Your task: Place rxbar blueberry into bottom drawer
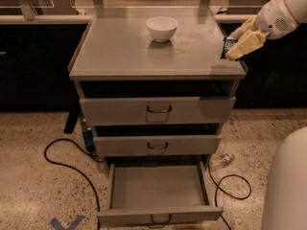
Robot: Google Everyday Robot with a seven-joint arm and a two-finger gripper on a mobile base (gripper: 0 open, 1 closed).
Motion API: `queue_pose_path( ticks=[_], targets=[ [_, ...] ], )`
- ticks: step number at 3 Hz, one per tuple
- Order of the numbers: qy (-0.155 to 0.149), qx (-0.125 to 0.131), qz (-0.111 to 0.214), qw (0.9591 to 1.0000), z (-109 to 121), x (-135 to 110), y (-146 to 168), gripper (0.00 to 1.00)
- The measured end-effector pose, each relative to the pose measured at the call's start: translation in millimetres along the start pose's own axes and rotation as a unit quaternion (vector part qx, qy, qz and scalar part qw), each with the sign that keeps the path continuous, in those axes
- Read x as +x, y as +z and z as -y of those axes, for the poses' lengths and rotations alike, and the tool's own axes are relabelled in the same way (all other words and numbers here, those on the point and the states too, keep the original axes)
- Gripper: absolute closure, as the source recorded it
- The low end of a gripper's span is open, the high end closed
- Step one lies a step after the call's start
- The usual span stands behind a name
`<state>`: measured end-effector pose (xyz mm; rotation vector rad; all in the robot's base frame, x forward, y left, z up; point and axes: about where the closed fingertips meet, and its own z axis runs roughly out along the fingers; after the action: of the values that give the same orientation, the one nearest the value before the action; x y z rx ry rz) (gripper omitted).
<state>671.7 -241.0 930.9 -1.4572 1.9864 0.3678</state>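
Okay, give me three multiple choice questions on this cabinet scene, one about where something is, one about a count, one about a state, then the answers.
1. Where is the white round bowl?
A. on top of the grey metal cabinet
B. on the floor
C. on a chair

2. How many drawers does the cabinet have?
A. two
B. three
C. four

3. What state is the lowest grey drawer in?
A. pulled open
B. shut
C. taken out

Answers:
1 A: the bowl stands on the top, toward the back.
2 B: three handled fronts are stacked.
3 A: its tray sticks out, with no bar in it; the two-finger gripper holds the dark snack bar at the cabinet's right edge.
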Motion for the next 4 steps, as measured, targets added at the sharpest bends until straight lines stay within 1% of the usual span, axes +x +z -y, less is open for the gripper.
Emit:
queue_pose_path(
  ticks=[1, 2, 3, 4],
  targets=[
    [0.001, 0.002, 0.002, 1.0, 2.2, -0.4, 2.5, 1.0],
    [-0.006, -0.004, 0.004, 1.0, -4.0, 1.8, 6.1, 1.0],
    [-0.031, 0.02, 0.011, 0.9993, -30.5, 6.9, -33.6, 1.0],
    [-0.022, 0.025, -0.017, 0.9993, -74.2, 28.9, -58.4, 1.0]
  ],
)
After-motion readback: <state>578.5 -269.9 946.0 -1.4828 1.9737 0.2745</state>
